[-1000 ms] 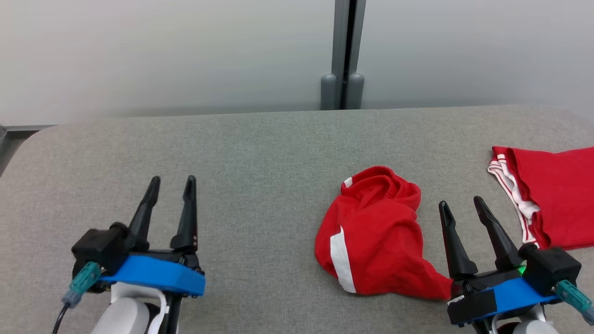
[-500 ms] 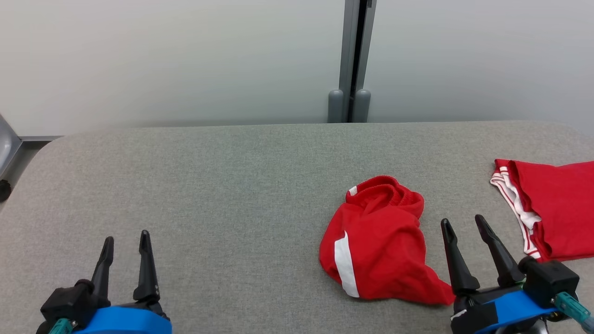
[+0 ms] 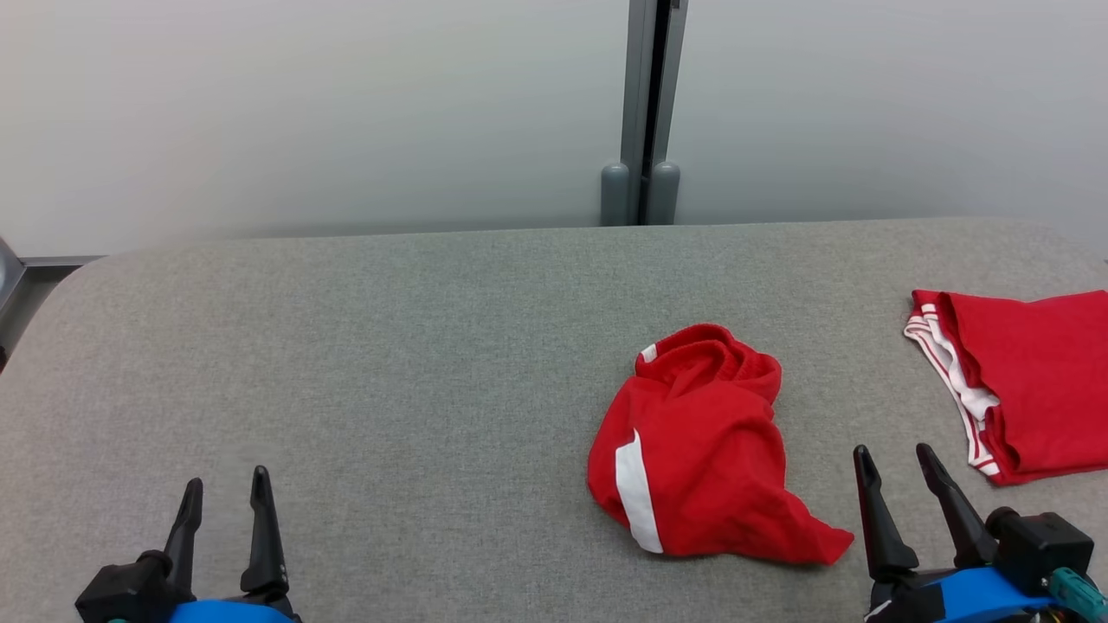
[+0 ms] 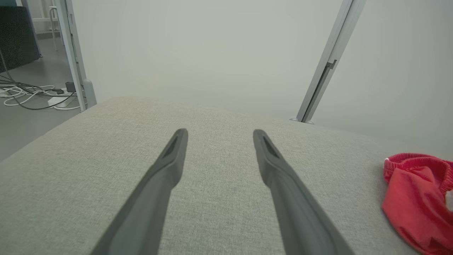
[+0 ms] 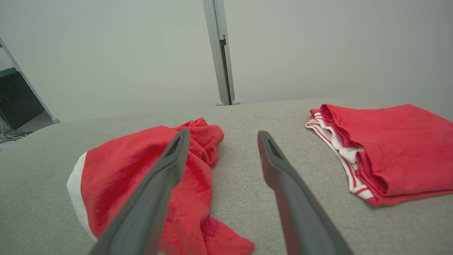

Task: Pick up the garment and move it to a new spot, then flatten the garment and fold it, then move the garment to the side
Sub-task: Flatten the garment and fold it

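Right gripper (image 3: 892, 450) of mine: fingers spread, empty, just beside the crumpled red fabric garment with white stripe (image 3: 692, 450) | my left gripper (image 3: 227, 478): spread, empty, well apart | garment lies on grey felt table (image 3: 389, 346), folded red cloth (image 3: 1030, 381) near.

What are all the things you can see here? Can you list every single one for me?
crumpled red cloth garment with white stripes: one, red and white, middle-right of the table
folded red cloth pile with white trim: one, red and white, table's right edge
grey fabric-covered table: one, grey, under both
grey metal post: one, grey, behind the table
loose cables: several, white and dark, floor beyond the table's left end
left gripper: one, dark fingers, open, lower left
right gripper: one, dark fingers, open, lower right, beside the crumpled garment
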### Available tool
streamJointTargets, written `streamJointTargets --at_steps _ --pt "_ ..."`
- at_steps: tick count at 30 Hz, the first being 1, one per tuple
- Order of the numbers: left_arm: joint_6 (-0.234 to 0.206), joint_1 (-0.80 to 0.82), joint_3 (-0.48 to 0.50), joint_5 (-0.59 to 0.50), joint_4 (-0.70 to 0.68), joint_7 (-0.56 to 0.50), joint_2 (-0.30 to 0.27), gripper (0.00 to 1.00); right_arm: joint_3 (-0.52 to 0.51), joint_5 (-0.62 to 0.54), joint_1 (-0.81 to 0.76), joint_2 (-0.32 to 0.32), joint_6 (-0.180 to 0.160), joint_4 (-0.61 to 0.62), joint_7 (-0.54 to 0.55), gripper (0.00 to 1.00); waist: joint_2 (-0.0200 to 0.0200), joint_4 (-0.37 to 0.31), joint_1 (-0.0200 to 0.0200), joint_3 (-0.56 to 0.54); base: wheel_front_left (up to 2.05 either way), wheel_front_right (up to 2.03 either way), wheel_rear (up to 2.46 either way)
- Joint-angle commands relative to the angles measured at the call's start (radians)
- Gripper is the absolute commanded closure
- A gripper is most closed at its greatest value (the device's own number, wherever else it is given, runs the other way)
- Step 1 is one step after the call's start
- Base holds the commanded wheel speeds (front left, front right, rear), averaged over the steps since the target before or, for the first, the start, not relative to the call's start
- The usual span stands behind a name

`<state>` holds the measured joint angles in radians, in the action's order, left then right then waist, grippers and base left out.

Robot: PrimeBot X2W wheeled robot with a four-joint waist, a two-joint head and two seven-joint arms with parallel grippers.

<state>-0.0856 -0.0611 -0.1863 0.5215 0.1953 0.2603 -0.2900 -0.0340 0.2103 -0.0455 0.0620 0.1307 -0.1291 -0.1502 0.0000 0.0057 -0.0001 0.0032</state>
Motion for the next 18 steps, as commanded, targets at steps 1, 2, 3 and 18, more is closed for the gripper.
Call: streamJointTargets --at_steps 1,2,3,18 --pt "0.002 0.009 -0.006 -0.006 -0.003 -0.006 -0.007 0.0 -0.002 -0.011 -0.006 -0.006 0.0 -0.004 0.005 0.0 0.0 -0.003 0.0001 0.002 0.0 0.0 0.0" --pt "0.002 0.014 -0.007 -0.008 -0.005 -0.008 -0.008 0.0 -0.001 -0.012 -0.005 -0.007 0.0 -0.004 0.006 0.0 0.0 -0.004 0.0001 0.002 0.0 0.0 0.0" --pt "0.0 0.018 -0.009 -0.009 -0.007 -0.01 -0.008 0.0 0.0 -0.011 -0.003 -0.007 0.0 -0.004 0.007 0.0 0.0 -0.006 0.0001 0.003 0.0 0.0 0.0" --pt "-0.009 0.03 -0.023 0.004 -0.025 -0.027 -0.008 0.0 0.023 -0.009 0.018 -0.012 0.0 -0.004 0.007 0.0 0.0 -0.018 0.0001 0.017 0.0 0.0 0.0"
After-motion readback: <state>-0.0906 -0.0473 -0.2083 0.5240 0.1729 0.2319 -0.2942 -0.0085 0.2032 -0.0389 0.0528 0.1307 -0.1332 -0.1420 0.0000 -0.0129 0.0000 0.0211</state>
